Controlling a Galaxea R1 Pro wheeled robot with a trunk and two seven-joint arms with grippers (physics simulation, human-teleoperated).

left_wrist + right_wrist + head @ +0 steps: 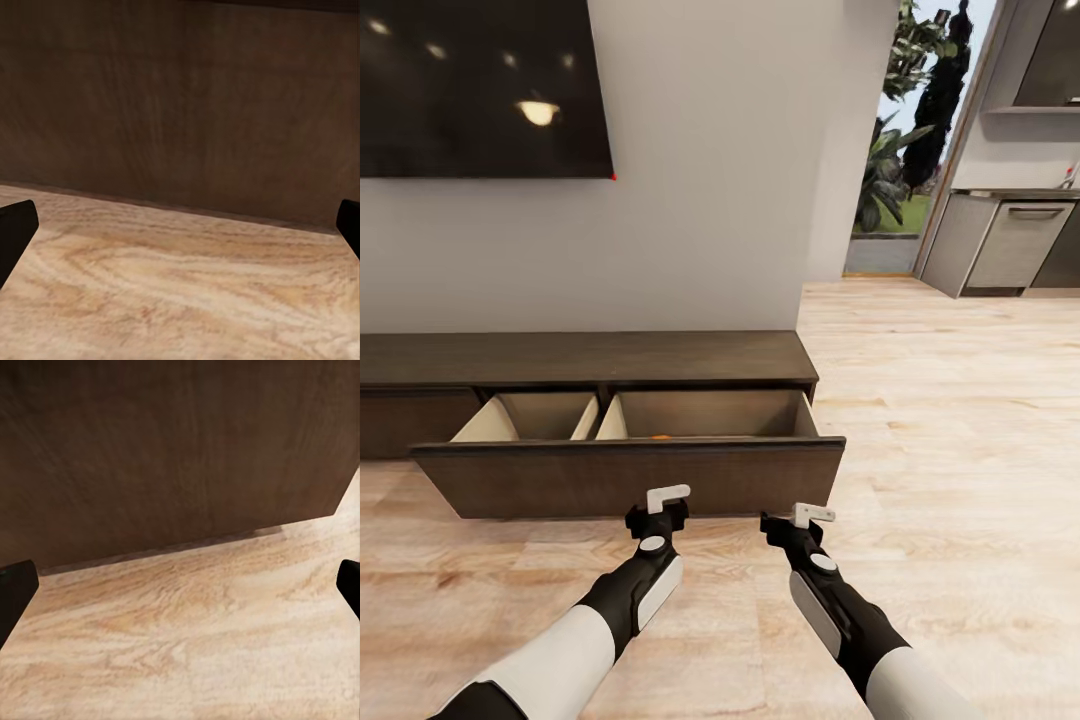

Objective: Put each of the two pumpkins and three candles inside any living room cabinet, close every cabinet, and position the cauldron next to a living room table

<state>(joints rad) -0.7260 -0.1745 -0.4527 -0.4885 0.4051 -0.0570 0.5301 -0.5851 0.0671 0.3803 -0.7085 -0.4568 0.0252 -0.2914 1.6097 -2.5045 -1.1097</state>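
Observation:
The low dark-brown cabinet (pixel 590 357) stands against the wall with its wide drawer pulled out. The drawer front (pixel 630 478) faces me, and the drawer has two beige compartments. A sliver of bright orange, the top of a pumpkin (pixel 660 437), peeks over the front's edge in the right compartment. My left gripper (pixel 657 514) and right gripper (pixel 784 522) hover low over the floor just short of the drawer front, both open and holding nothing. The left wrist view shows the dark front (pixel 180 97) close ahead, and so does the right wrist view (pixel 165 450). Candles, cauldron and table are out of view.
A dark TV screen (pixel 480 85) hangs on the wall above the cabinet. Grey kitchen units (pixel 1015 240) stand at the back right beside a doorway with plants (pixel 905 130). Light wood floor (pixel 950 420) stretches to the right of the cabinet.

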